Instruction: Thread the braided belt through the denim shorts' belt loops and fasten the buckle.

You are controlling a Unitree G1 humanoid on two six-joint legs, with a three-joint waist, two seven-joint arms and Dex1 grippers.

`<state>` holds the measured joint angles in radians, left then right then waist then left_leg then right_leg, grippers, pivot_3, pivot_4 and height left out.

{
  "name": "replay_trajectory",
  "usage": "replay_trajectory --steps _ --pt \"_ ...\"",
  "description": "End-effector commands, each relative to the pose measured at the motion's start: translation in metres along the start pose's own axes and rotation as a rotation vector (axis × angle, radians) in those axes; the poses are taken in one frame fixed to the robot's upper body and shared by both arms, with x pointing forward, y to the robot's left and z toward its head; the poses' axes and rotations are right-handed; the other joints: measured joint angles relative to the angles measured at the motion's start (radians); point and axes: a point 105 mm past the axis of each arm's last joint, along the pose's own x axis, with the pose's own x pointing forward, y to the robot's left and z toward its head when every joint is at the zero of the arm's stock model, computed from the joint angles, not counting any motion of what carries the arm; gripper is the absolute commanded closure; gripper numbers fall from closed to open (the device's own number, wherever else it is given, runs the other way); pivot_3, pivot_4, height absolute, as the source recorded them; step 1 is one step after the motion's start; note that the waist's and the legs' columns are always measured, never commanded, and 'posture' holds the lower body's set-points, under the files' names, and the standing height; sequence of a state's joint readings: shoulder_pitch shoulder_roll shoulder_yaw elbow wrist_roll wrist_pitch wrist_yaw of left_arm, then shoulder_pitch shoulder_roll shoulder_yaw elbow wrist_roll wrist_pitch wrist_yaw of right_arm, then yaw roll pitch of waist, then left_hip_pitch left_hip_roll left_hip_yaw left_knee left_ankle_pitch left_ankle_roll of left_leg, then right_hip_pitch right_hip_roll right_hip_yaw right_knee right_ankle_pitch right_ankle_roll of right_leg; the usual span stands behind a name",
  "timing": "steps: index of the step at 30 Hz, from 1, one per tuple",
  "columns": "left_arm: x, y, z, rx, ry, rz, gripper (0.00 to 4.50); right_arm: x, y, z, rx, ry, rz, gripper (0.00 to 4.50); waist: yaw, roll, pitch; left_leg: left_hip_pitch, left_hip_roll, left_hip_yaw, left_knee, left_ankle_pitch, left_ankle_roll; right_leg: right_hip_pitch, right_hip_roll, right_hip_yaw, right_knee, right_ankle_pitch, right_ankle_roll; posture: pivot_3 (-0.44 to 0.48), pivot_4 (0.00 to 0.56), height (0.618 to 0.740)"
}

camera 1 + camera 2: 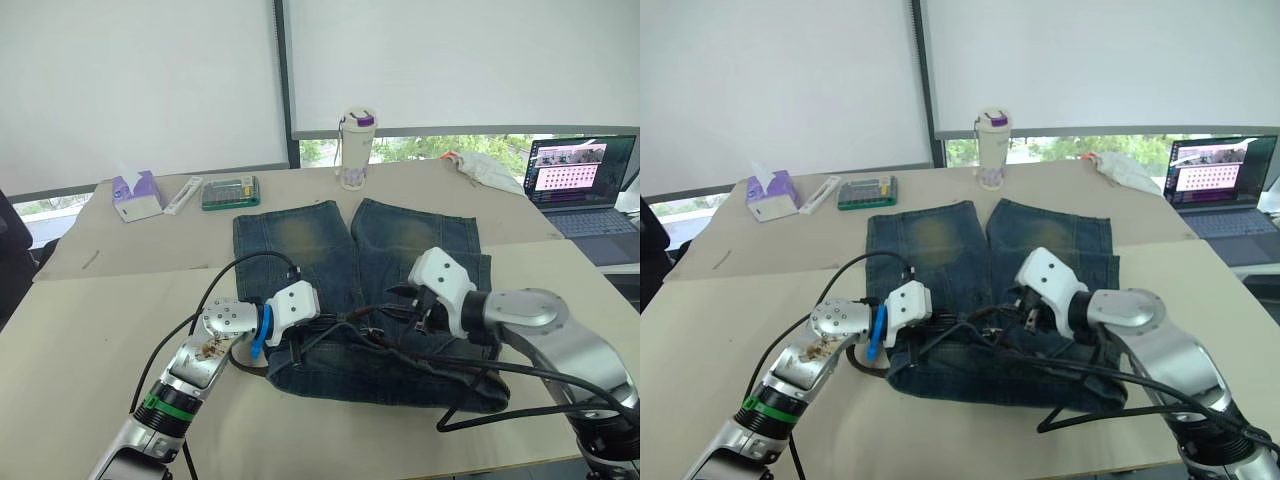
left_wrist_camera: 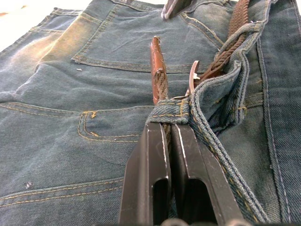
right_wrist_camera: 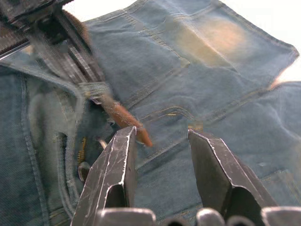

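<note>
One belt loop (image 2: 170, 109) at least has the belt's reddish-brown leather tip (image 2: 157, 66) poking out of it, and that is where your left claw (image 2: 169, 136) is working: its two black fingers are pinched almost together on the belt (image 2: 230, 40) right at that loop, with the tip standing up just past it. You can see the denim shorts (image 1: 300, 235) lying flat on the table (image 1: 90, 330), legs pointing away from the robot and waistband toward it, and the braided strap running along the waistband fold between the two claws. The silver buckle (image 2: 193, 77) sits just beside the tip, against the bunched waistband, not yet joined to anything. Your right claw (image 3: 162, 141) hangs with its fingers partly open and empty, close over the tip as if ready to take it. My read is that you are somewhere in the threading stage; how many loops are already done I cannot tell, and the fastening is still to come. As for containers, a tall lidded cup (image 1: 357, 148) stands well beyond the shorts, its contents not visible, a tissue box (image 1: 136, 195) off to the left has a tissue sticking up, and a flat green case (image 1: 230, 192) lies near it.
</note>
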<state>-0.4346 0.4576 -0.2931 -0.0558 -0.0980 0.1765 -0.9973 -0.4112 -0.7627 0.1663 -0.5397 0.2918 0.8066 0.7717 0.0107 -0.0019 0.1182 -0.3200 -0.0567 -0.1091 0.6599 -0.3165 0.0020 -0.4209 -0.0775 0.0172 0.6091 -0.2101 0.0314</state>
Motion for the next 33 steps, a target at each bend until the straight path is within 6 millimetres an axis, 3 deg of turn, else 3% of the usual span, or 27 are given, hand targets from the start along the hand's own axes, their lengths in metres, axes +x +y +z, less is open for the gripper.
replay_trajectory --steps 1,6,12,16,19,21,26,28,31,33 --pt "-0.001 0.005 0.017 0.070 -0.052 0.002 4.50 0.008 0.003 0.011 -0.121 -0.014 0.035 2.55 0.001 0.000 0.000 0.000 0.000 0.000 0.000 0.000 0.000 0.000 0.000 0.000 0.000 0.000 0.000 0.000 0.150 0.740" --pt "-0.002 0.005 0.018 0.086 -0.055 0.000 4.50 0.015 0.008 0.006 -0.159 0.024 0.093 2.55 0.002 0.000 0.000 0.000 -0.001 -0.001 0.000 0.000 0.000 0.000 0.000 0.000 0.000 0.000 0.000 0.000 0.150 0.740" --pt "-0.002 0.006 0.021 0.111 -0.068 0.003 4.50 0.021 0.008 -0.002 -0.214 0.072 0.114 4.42 0.002 0.000 0.000 0.000 0.000 -0.001 0.000 0.000 0.000 0.000 0.000 0.000 0.000 0.000 0.000 0.000 0.150 0.740" --pt "-0.003 0.006 0.022 0.103 -0.077 0.002 4.50 0.022 0.009 -0.002 -0.219 0.065 0.117 4.47 0.002 0.000 0.000 0.000 0.000 -0.001 0.000 0.000 0.000 0.000 0.000 0.000 0.000 0.000 0.000 0.000 0.150 0.740" --pt "-0.012 0.010 0.023 -0.088 -0.118 -0.002 4.50 0.021 0.009 -0.005 -0.222 0.071 0.105 4.47 0.001 0.000 0.000 0.000 0.000 -0.001 0.000 0.000 0.000 0.000 0.000 0.000 0.000 0.000 0.000 0.000 0.150 0.740" --pt "-0.023 0.007 0.028 -0.191 -0.149 -0.042 3.75 0.019 0.009 -0.006 -0.228 0.072 0.095 4.50 0.000 0.000 0.000 0.000 0.000 -0.001 0.000 0.000 0.000 0.000 0.000 0.000 0.000 0.000 0.000 0.000 0.150 0.740" --pt "-0.073 0.002 0.032 -0.635 -0.155 -0.164 2.14 0.010 0.009 -0.004 -0.265 0.070 0.054 4.50 -0.011 0.000 0.000 0.000 0.001 -0.003 0.000 -0.003 0.004 -0.001 0.001 -0.001 0.002 0.000 0.000 0.000 0.150 0.740" --pt "-0.083 0.000 0.027 -0.715 -0.131 -0.161 2.14 0.006 0.011 -0.003 -0.272 0.063 0.041 4.50 -0.011 0.000 0.000 0.001 0.000 -0.005 0.000 -0.003 0.005 -0.001 0.001 -0.001 0.001 -0.001 0.001 0.000 0.150 0.740" --pt "-0.082 -0.015 0.017 -0.763 -0.047 -0.200 3.10 0.002 0.015 -0.001 -0.278 0.050 0.030 4.50 -0.008 0.000 0.000 0.001 0.000 -0.006 0.000 -0.002 0.004 0.000 0.000 -0.001 0.001 -0.001 0.001 0.000 0.150 0.740" --pt "-0.075 -0.028 -0.004 -0.735 0.074 -0.188 3.74 -0.002 0.016 0.001 -0.281 0.045 0.021 4.50 -0.008 0.000 0.000 0.001 0.000 -0.007 0.000 -0.002 0.004 0.000 0.000 0.000 0.001 -0.001 0.001 0.000 0.150 0.740"
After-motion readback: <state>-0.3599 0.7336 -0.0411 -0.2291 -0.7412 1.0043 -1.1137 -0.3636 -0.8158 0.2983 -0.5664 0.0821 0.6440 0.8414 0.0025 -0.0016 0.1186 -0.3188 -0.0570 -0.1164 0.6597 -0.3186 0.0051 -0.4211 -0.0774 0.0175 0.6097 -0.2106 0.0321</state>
